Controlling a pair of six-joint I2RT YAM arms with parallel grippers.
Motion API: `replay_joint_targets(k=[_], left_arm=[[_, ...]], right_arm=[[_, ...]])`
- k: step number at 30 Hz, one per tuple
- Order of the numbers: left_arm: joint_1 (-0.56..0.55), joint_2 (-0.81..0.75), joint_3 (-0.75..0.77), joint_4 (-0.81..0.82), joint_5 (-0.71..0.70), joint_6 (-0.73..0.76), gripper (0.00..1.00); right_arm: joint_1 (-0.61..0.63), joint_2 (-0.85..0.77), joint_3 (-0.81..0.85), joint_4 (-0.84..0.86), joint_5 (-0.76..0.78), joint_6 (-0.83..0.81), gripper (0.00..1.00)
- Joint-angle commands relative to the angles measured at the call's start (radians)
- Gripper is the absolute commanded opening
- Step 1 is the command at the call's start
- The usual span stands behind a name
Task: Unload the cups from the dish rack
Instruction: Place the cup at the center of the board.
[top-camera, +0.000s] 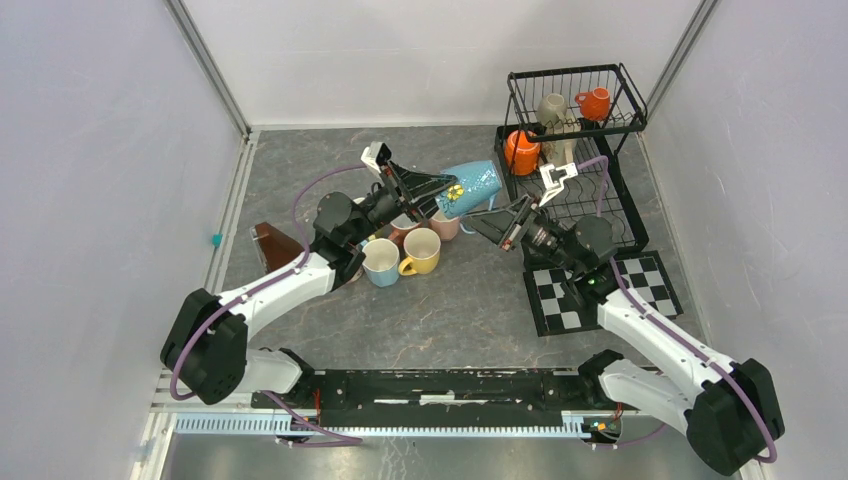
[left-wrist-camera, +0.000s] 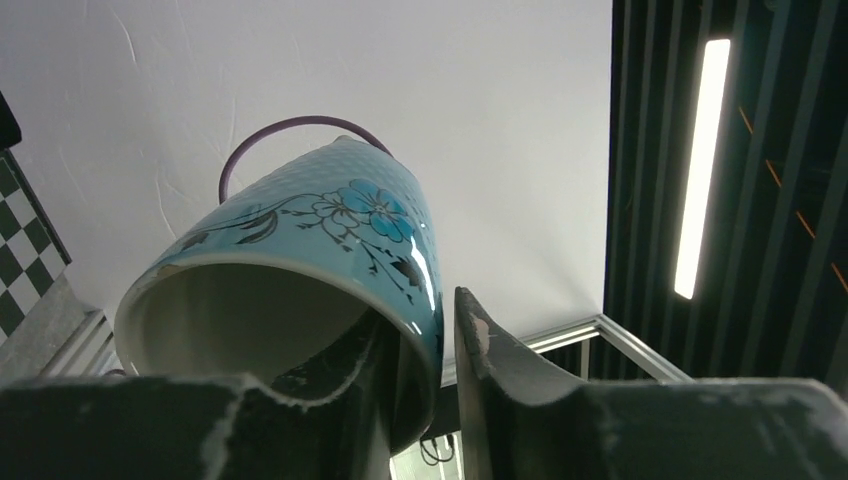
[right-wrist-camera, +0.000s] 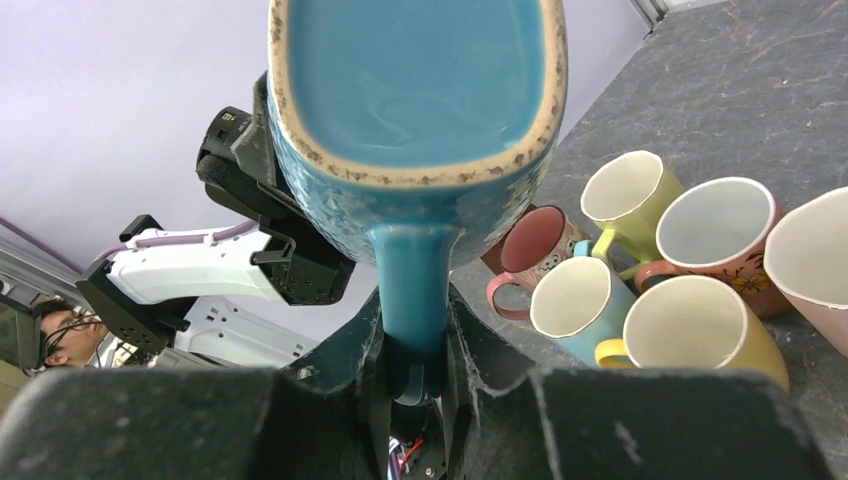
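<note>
Handing over: blue mug (top-camera: 468, 187) mid-air between arms — off the dish rack (top-camera: 620, 110).
Left gripper (left-wrist-camera: 428, 345): clamped on rim.
Right gripper (right-wrist-camera: 412, 345): pinching handle.
Next: one lets go — likely the right.

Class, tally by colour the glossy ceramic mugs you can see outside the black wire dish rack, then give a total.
Yellow glossy ceramic mugs: 2
Pink glossy ceramic mugs: 3
Light blue glossy ceramic mug: 1
Teal flowered ceramic mug, held in the air: 1
Total: 7
</note>
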Motion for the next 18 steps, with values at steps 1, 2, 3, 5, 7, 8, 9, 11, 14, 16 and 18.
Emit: replay_joint_targets(k=[1, 2, 3, 5, 7, 8, 9, 11, 14, 16, 18], left_arm=[[-0.012, 0.001, 0.016, 0.093, 0.029, -0.056, 0.28], [-0.012, 0.003, 0.017, 0.093, 0.032, -0.054, 0.21], [-0.012, 0.002, 0.019, 0.091, 0.035, -0.05, 0.16], [-0.012, 0.002, 0.026, 0.078, 0.041, -0.039, 0.03], [-0.012, -0.002, 0.03, 0.066, 0.041, -0.024, 0.02], [-0.012, -0.006, 0.032, 0.059, 0.039, -0.015, 0.02], [-0.012, -0.011, 0.037, 0.05, 0.038, -0.005, 0.02], [-0.012, -0.023, 0.053, 0.021, 0.041, 0.024, 0.02], [-0.012, -0.048, 0.085, -0.054, 0.038, 0.079, 0.02], [-0.012, -0.063, 0.105, -0.1, 0.036, 0.116, 0.02], [-0.011, -0.075, 0.121, -0.137, 0.032, 0.149, 0.02]], right_arm=[[0.01, -0.001, 0.002, 0.054, 0.026, -0.03, 0.0], [0.01, -0.001, 0.002, 0.048, 0.027, -0.032, 0.0], [0.01, -0.004, 0.002, 0.038, 0.027, -0.035, 0.0], [0.009, -0.011, 0.003, 0.019, 0.033, -0.042, 0.0], [0.011, -0.022, 0.003, -0.006, 0.041, -0.056, 0.0], [0.012, -0.029, 0.004, -0.022, 0.048, -0.067, 0.0], [0.012, -0.037, 0.005, -0.045, 0.057, -0.081, 0.05], [0.012, -0.057, 0.005, -0.08, 0.082, -0.109, 0.23], [0.011, -0.089, 0.007, -0.128, 0.105, -0.147, 0.54], [0.01, -0.107, 0.016, -0.171, 0.121, -0.173, 0.74], [0.012, -0.122, 0.027, -0.221, 0.143, -0.205, 0.86]])
